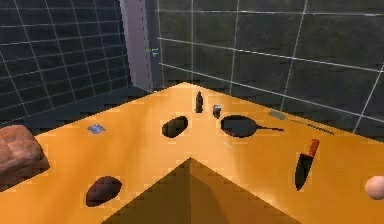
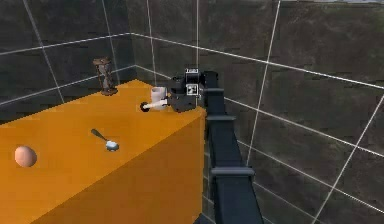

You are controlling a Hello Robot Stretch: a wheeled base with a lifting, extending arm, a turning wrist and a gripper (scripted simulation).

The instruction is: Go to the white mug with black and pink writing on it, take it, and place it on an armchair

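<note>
In the arm side view a small white mug (image 2: 158,94) stands near the far corner of the orange counter (image 2: 70,185). Any writing on it is too small to make out. The arm's dark bar (image 2: 225,150) runs up along the counter's right edge. The gripper (image 2: 162,103) reaches left over the counter at the mug. I cannot tell whether it holds anything or touches the mug.
A brown hourglass (image 2: 104,75), a spoon (image 2: 105,140) and an egg (image 2: 25,156) share that counter. In the forward view the orange counter (image 1: 140,150) carries bread (image 1: 15,150), a frying pan (image 1: 240,126), a knife (image 1: 307,160), a dark bottle (image 1: 199,101) and two dark lumps. Dark tiled walls stand behind.
</note>
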